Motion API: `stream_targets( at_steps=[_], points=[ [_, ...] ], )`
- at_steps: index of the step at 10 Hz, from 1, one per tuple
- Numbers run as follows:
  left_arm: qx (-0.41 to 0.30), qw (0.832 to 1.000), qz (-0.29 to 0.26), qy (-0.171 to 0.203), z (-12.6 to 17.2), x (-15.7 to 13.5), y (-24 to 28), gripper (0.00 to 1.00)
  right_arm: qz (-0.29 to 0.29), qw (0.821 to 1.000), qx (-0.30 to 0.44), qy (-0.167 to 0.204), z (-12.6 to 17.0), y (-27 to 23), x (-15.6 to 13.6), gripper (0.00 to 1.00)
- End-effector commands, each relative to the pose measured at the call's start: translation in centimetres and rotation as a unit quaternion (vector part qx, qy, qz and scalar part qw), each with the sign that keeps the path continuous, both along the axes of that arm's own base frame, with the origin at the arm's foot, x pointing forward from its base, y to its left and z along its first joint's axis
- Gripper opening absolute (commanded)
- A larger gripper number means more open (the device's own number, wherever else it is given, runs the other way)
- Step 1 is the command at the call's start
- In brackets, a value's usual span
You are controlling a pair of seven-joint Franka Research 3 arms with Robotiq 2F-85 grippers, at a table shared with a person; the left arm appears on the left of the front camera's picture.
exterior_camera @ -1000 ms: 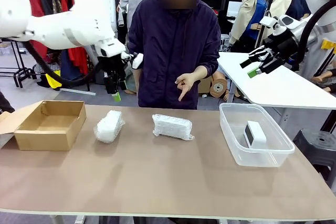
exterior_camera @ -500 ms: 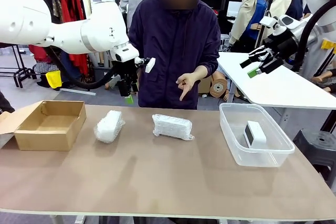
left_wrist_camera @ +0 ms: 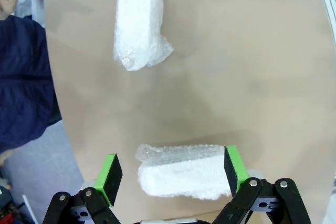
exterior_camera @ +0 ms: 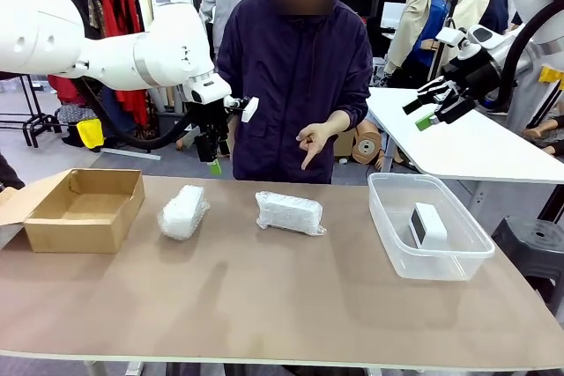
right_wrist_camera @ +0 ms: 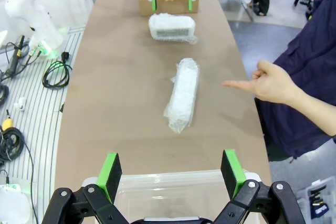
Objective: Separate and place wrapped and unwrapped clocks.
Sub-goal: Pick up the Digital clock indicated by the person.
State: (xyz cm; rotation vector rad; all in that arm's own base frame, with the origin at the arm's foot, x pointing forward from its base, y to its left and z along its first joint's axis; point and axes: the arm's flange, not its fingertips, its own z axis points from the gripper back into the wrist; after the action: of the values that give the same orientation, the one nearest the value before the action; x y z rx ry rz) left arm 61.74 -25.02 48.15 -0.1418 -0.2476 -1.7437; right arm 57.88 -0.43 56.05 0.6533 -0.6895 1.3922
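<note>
Two wrapped clocks lie on the table: the left wrapped clock point(exterior_camera: 182, 211) just at three o'clock of the cardboard box point(exterior_camera: 84, 209), the middle wrapped clock point(exterior_camera: 290, 212) near the centre. The left gripper point(exterior_camera: 214, 161) hangs above the first, fingers spread and empty; a pinch on loose bubble wrap alone would likely let it slip out. The person's hand point(exterior_camera: 313, 143) points down at twelve o'clock of the middle one, so a reach there risks a bump. The bare clock point(exterior_camera: 428, 224) sits in the plastic tub point(exterior_camera: 381, 217) at three o'clock; the right gripper point(exterior_camera: 426, 110) hangs above it, spread, empty. No print is readable
</note>
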Motion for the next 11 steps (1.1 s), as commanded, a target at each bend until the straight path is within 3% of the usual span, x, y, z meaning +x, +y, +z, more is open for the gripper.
stream_targets(
  at_steps=[1, 5, 9, 11],
  points=[
    [0.0, 1.0, 0.0, 0.0, 0.0, 0.0, 0.0, 1.0, 0.005, 1.0, -0.009, -0.001, 0.2, 0.1, -0.3, 1.0],
    [0.042, 0.998, -0.043, 0.009, -2.6, 1.5, -7.9, 1.0, 0.005, 1.0, -0.009, -0.001, 0.2, 0.1, -0.3, 1.0],
    [0.074, 0.997, -0.02, -0.019, -4.0, 3.9, -13.0, 1.0, 0.005, 1.0, -0.009, -0.001, 0.2, 0.1, -0.3, 1.0],
    [0.071, 0.997, -0.043, -0.007, -5.1, 4.6, -15.4, 1.0, 0.005, 1.0, -0.009, -0.001, 0.2, 0.1, -0.3, 1.0]
  ],
)
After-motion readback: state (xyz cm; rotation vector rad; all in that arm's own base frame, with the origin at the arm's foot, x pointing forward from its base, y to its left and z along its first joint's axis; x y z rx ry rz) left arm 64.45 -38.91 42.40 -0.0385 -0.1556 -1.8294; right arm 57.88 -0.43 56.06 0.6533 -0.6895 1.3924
